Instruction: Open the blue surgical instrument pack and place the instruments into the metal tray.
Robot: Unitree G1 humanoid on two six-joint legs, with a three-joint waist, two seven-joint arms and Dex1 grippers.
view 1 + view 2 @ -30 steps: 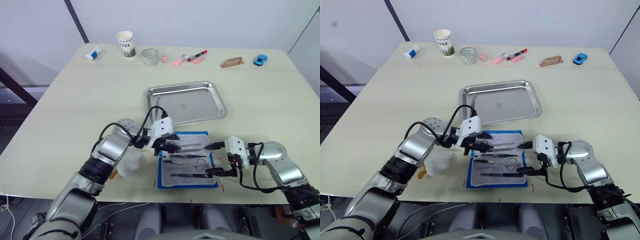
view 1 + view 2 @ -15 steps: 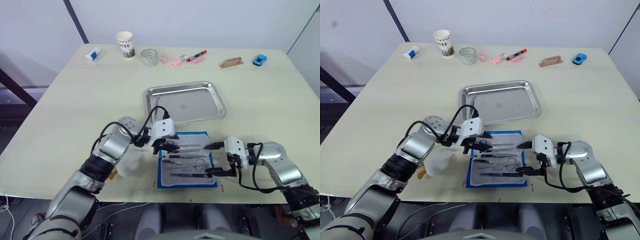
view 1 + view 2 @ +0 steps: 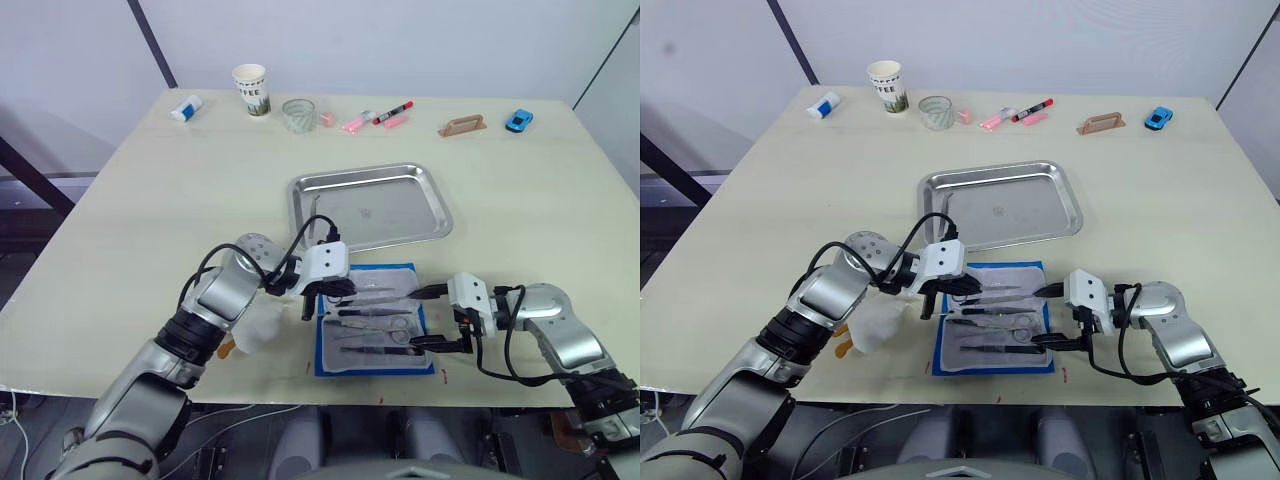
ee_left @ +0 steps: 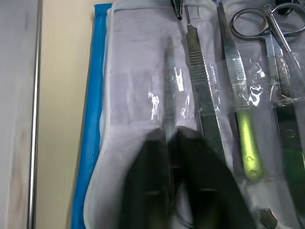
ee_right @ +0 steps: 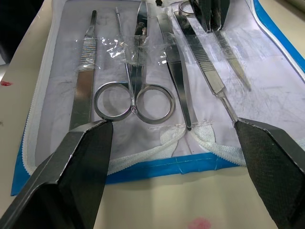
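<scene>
Instruments [image 5: 138, 67] — between right fingers [image 5: 81, 162]

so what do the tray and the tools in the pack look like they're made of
The metal tray looks like steel: dull grey, with a soft sheen. The instruments look like brushed steel, silvery with ridged grips. The blue surgical instrument pack seems fabric or vinyl, with a pale lining and clear plastic straps.
</scene>
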